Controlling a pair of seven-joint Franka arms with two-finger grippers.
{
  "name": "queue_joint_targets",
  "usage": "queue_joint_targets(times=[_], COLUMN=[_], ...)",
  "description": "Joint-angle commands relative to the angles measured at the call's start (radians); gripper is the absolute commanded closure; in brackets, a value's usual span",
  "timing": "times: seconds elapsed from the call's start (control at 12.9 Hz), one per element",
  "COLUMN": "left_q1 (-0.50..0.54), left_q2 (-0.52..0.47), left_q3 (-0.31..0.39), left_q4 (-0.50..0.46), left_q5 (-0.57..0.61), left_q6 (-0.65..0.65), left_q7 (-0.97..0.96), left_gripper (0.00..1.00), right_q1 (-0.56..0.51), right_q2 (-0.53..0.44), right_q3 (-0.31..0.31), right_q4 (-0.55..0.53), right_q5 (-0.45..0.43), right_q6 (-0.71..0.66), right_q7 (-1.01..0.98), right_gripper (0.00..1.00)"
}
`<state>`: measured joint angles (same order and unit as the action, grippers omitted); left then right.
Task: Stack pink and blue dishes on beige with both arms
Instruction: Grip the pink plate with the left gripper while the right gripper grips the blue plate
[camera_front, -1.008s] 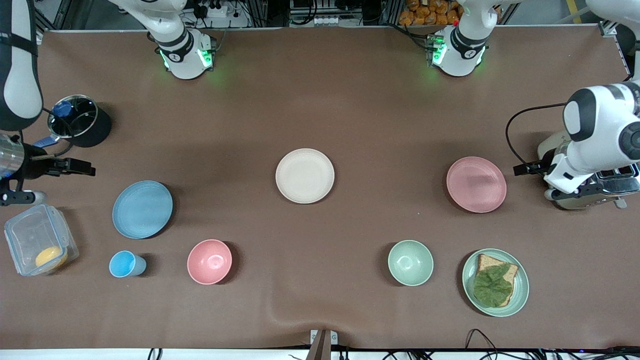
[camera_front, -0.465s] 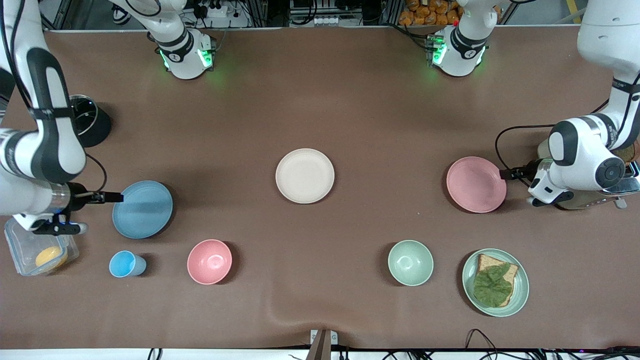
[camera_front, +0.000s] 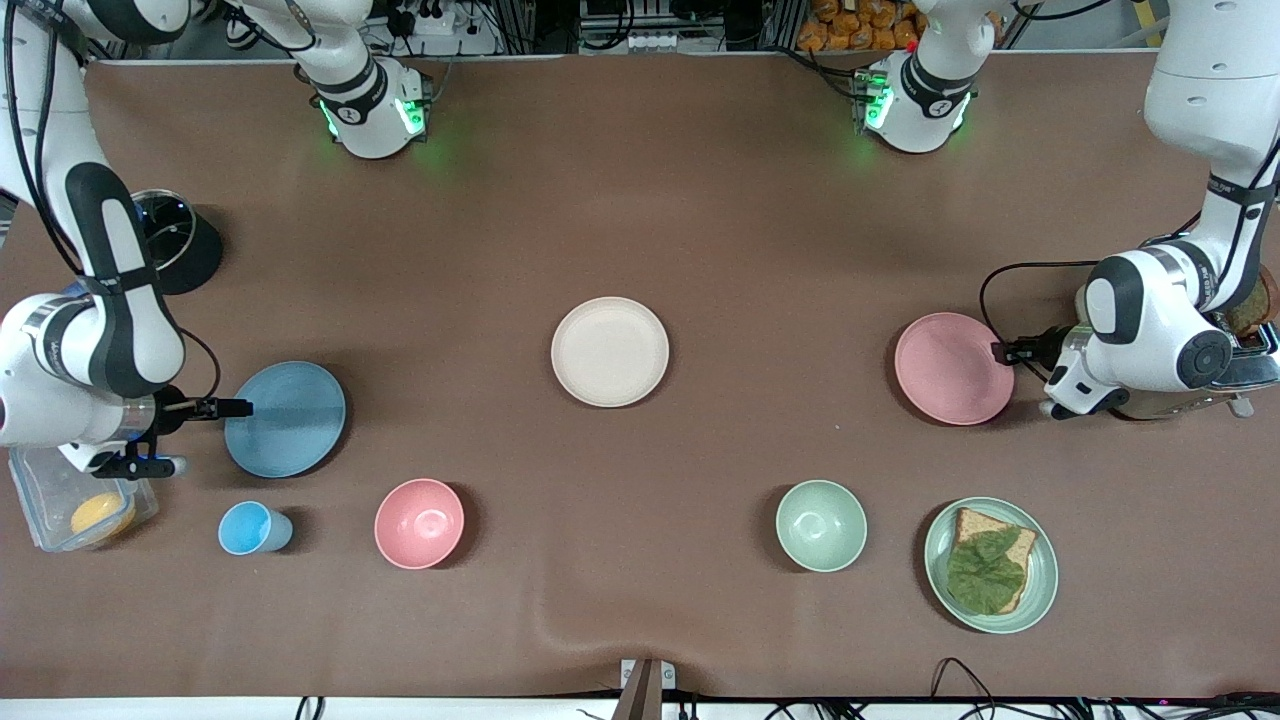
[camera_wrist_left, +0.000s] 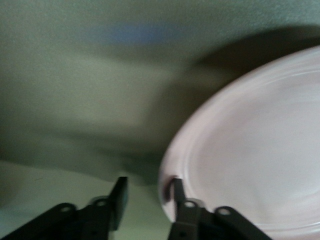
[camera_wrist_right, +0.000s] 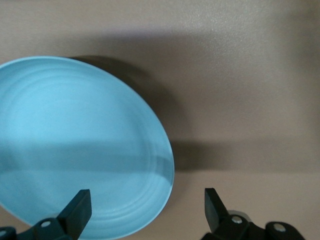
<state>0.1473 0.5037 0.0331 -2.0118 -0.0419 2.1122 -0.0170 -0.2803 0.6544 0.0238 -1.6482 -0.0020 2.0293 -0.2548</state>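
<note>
From the front, the beige plate (camera_front: 609, 351) sits mid-table, the blue plate (camera_front: 286, 418) toward the right arm's end, the pink plate (camera_front: 953, 368) toward the left arm's. The left wrist view shows the left gripper (camera_wrist_left: 148, 192) spread across the pink rim. In the right wrist view, the right gripper (camera_wrist_right: 145, 205) gapes wide over the blue rim.

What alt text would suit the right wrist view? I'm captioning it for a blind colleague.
The right gripper is open, its two dark fingers astride the rim of the blue plate, one finger over the plate and one over the brown table. The plate lies flat and casts a shadow on the table.
</note>
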Motion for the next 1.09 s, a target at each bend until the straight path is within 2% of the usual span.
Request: queue_joint_targets(times=[0.0, 0.08, 0.23, 0.31, 0.47, 0.54, 0.62, 0.7, 0.85, 1.01], left_q1=[-0.003, -0.003, -0.008, -0.008, 0.006, 0.005, 0.002, -0.003, -0.018, -0.044], left_q2=[0.010, 0.016, 0.016, 0.013, -0.005, -0.019, -0.025, -0.030, -0.025, -0.025], left_q3=[-0.001, -0.001, -0.002, -0.012, -0.051, -0.074, -0.113, -0.163, -0.281, -0.387], left_q4=[0.016, 0.019, 0.024, 0.027, 0.034, 0.062, 0.102, 0.157, 0.257, 0.300], left_q5=[-0.050, -0.058, -0.058, -0.058, -0.061, -0.064, -0.073, -0.078, -0.096, -0.098], left_q6=[-0.012, -0.012, -0.012, -0.018, -0.050, -0.098, -0.171, -0.245, -0.328, -0.334], left_q7=[0.023, 0.023, 0.026, 0.043, 0.087, 0.088, 0.086, 0.074, -0.022, -0.227], left_gripper=[0.92, 1.00, 1.00, 1.00, 1.00, 1.00, 1.00, 1.00, 1.00, 1.00], right_q1=[-0.016, -0.016, -0.019, -0.020, -0.023, -0.030, -0.030, -0.030, -0.030, -0.025], right_q2=[0.027, 0.040, 0.066, 0.073, 0.082, 0.090, 0.093, 0.094, 0.093, 0.091], right_q3=[0.018, 0.018, 0.018, 0.018, 0.018, 0.018, 0.018, 0.018, 0.018, 0.018], right_q4=[0.019, 0.019, 0.019, 0.018, 0.018, 0.019, 0.019, 0.018, 0.018, 0.019], right_q5=[-0.009, -0.010, -0.010, -0.010, -0.004, 0.002, 0.003, 0.005, 0.004, 0.004], right_q6=[0.002, 0.020, 0.057, 0.069, 0.069, 0.072, 0.077, 0.078, 0.074, 0.069], right_q7=[-0.009, -0.009, -0.009, -0.009, -0.009, -0.009, -0.009, -0.008, -0.007, -0.008], right_gripper=[0.00, 0.00, 0.00, 0.06, 0.57, 0.79, 0.94, 1.00, 1.00, 1.00])
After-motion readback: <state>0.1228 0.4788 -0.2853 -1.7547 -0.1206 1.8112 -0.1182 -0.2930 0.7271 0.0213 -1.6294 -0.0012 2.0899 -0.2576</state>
